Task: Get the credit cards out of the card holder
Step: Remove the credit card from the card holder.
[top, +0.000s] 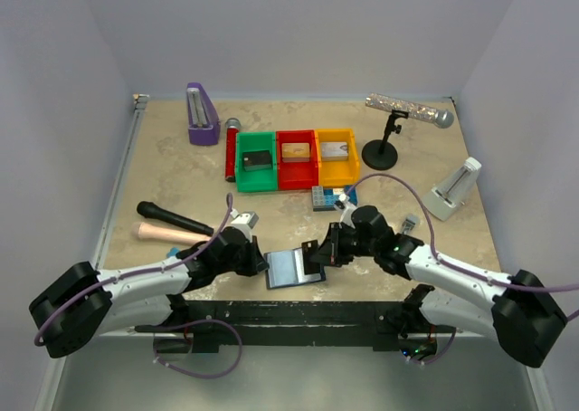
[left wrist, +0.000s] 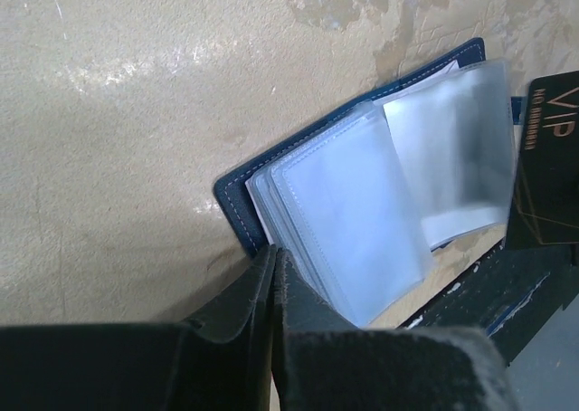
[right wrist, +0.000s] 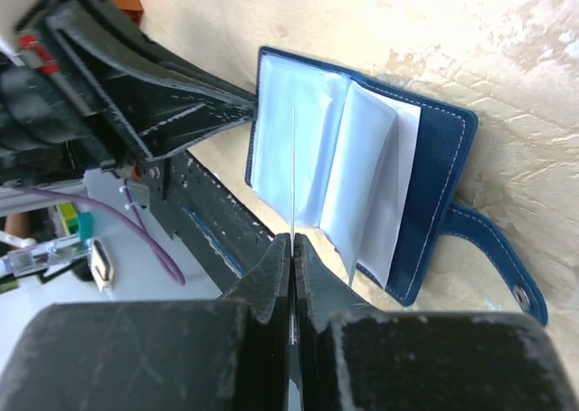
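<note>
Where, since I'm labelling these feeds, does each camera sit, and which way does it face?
Top external: above and behind the bases, facing down onto the table; left arm and right arm show, meeting at the card holder.
Left wrist: on the left arm, facing along the left gripper, shut on the holder's edge; black card at right.
Right wrist: facing along the right gripper, shut on that card, edge-on.
Shared: all see the open holder; both wrists see the card.
</note>
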Available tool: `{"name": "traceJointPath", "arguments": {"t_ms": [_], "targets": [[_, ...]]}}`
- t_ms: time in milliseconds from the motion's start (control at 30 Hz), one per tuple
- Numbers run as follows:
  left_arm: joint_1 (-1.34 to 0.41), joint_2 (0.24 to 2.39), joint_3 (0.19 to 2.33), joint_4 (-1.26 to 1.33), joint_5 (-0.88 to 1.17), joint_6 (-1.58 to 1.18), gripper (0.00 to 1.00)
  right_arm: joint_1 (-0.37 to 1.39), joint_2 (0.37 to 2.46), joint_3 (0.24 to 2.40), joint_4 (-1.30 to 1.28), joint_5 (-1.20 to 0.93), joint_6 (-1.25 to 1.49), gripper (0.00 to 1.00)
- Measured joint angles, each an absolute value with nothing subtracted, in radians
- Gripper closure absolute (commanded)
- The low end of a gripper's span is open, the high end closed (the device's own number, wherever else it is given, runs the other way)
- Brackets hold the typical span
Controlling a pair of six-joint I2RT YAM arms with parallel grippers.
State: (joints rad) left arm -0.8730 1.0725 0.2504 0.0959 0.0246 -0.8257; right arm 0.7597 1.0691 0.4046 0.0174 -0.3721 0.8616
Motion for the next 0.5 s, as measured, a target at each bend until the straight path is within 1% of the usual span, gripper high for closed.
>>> {"name": "traceJointPath", "arguments": {"t_ms": [67,167,233,333,400,500], "targets": [[-0.873,1.065,0.250,0.087,0.025,-0.822,0.71,0.760,1.015,0.424,-0.039,-0.355,0.833,1.00],[-0.873,1.040,0.262,0.065,0.032,-0.816,0.61,0.759,0.947,0.467,-0.121,-0.348,0.783,1.00],[-0.873,1.000,0.279,0.036,0.044,-0.809,0.52,0.759,0.906,0.500,-0.178,-0.352,0.742,1.00],[-0.873,0.894,0.311,0.002,0.069,-0.793,0.41,0.759,0.850,0.553,-0.271,-0.368,0.677,1.00],[-0.873,0.814,0.336,-0.019,0.085,-0.784,0.37,0.759,0.825,0.592,-0.327,-0.408,0.630,1.00],[-0.873,0.670,0.370,-0.040,0.118,-0.763,0.27,0.759,0.826,0.651,-0.396,-0.500,0.566,1.00]]}}
